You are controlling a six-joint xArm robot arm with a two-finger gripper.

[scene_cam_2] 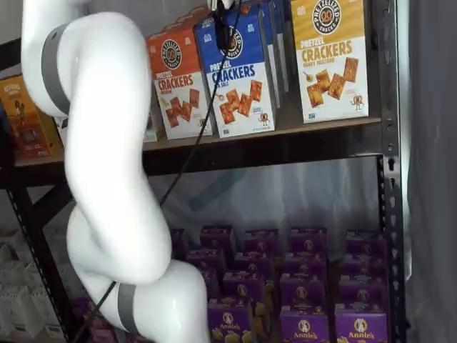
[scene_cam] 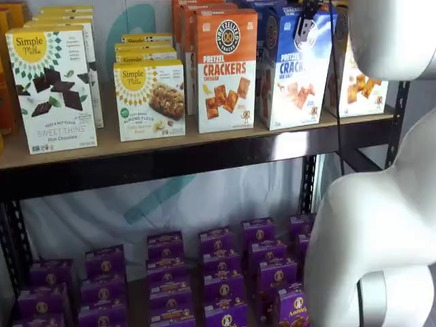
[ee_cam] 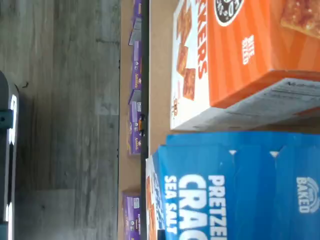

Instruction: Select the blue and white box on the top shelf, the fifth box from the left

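The blue and white box (scene_cam: 294, 68) stands upright on the top shelf (scene_cam: 170, 146), with the orange-topped cheddar box (scene_cam: 226, 68) to its left. It also shows in a shelf view (scene_cam_2: 239, 78) and close up in the wrist view (ee_cam: 225, 195), where its blue top reads "PRETZEL CRACKERS SEA SALT". My gripper (scene_cam: 304, 28) hangs from the top edge of the view in front of the box's upper blue part. In a shelf view (scene_cam_2: 223, 34) only a dark finger with a cable shows. No gap or grip can be made out.
A yellow-topped cracker box (scene_cam_2: 330, 57) stands right of the blue box. Simple Mills boxes (scene_cam: 54, 88) fill the shelf's left part. Small purple boxes (scene_cam: 218, 272) fill the lower level. My white arm (scene_cam_2: 107, 143) and its cable (scene_cam: 338, 102) stand before the shelves.
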